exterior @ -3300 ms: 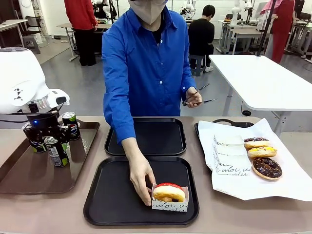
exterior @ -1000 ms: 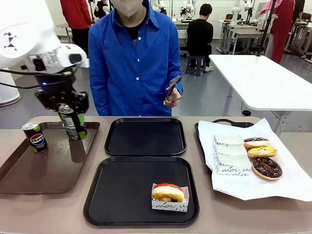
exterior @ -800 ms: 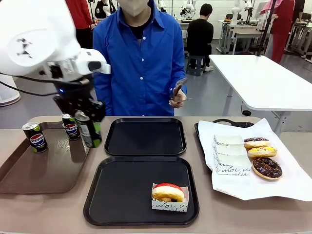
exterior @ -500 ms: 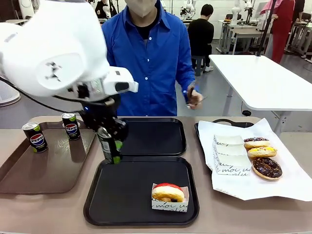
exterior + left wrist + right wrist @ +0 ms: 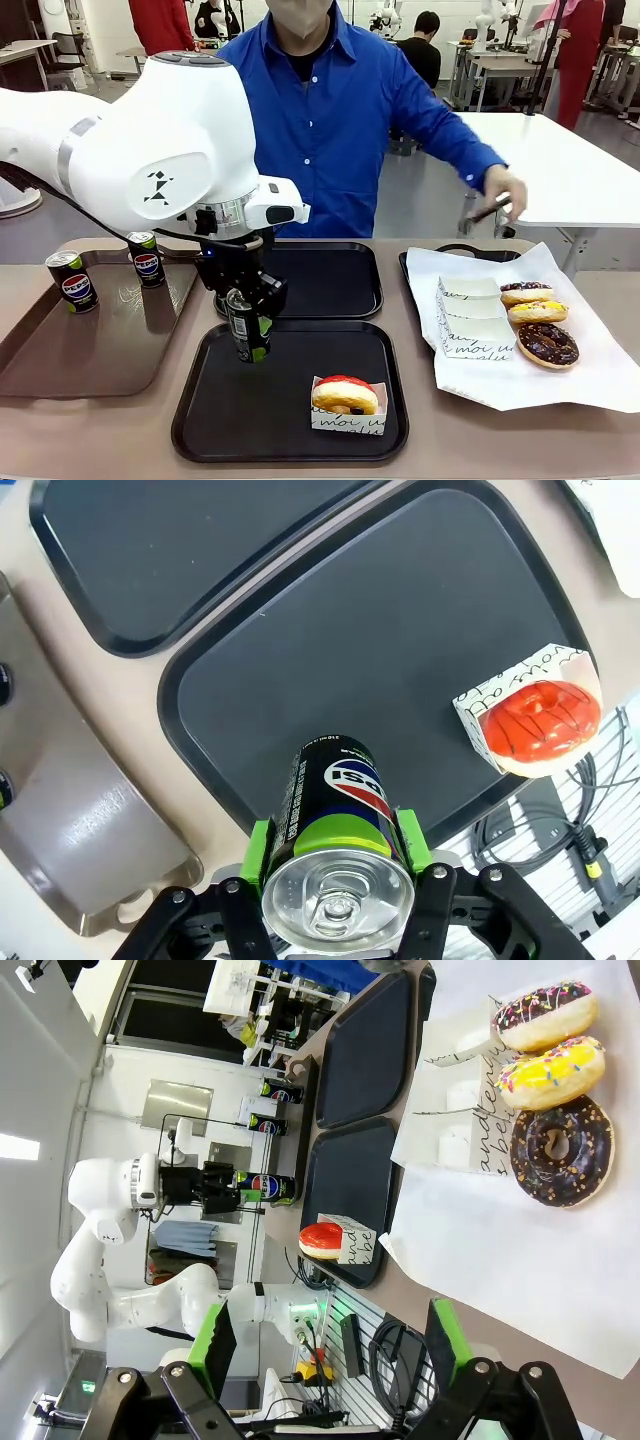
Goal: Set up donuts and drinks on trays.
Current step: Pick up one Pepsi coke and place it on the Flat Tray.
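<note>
Can (image 5: 247, 332), black-and-green, is clamped upright in left tool (image 5: 243, 300) over the left part of near black tray (image 5: 200, 430). It is well clear of the surface. Boxed red donut (image 5: 346, 398) sits in that tray's right front corner. Right tool (image 5: 330, 1345) is wide, empty.

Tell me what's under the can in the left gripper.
The near black tray, bare there; the boxed donut sits off to one side. The can hides the spot directly beneath.

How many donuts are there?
4. A red-iced donut sits boxed on the near black tray; on the white paper lie a dark sprinkled donut, a yellow donut and a chocolate donut. None seems hidden.
</note>
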Robot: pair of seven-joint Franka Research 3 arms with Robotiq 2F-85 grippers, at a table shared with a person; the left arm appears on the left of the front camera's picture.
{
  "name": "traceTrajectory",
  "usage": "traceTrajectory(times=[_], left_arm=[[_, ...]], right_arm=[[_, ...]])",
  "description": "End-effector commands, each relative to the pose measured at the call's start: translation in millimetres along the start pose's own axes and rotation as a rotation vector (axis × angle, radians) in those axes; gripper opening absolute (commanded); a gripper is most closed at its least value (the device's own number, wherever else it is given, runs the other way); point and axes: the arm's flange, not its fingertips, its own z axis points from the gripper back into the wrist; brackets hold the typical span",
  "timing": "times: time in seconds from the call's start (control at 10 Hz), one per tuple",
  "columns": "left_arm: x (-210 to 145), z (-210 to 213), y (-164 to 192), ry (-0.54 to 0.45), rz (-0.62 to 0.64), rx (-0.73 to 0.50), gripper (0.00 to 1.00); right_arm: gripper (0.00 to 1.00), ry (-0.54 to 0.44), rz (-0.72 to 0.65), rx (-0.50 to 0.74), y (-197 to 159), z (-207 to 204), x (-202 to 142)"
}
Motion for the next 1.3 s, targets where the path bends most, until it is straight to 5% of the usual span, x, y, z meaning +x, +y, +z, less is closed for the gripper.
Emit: traceTrajectory(times=[0.0,0.8,1.2], left_arm=[[-4,10,0,-0.019,0.001,0.006,0.58],[1,-15,13,-0.069,-0.007,-0.047,0.58],[17,-51,24,0.029,0.019,-0.086,0.58]], right_arm=[[1.00,-0.004,0.011,0.012,-1,0,0],[1.00,-0.004,0.011,0.012,-1,0,0],[1.00,-0.004,0.011,0.012,-1,0,0]])
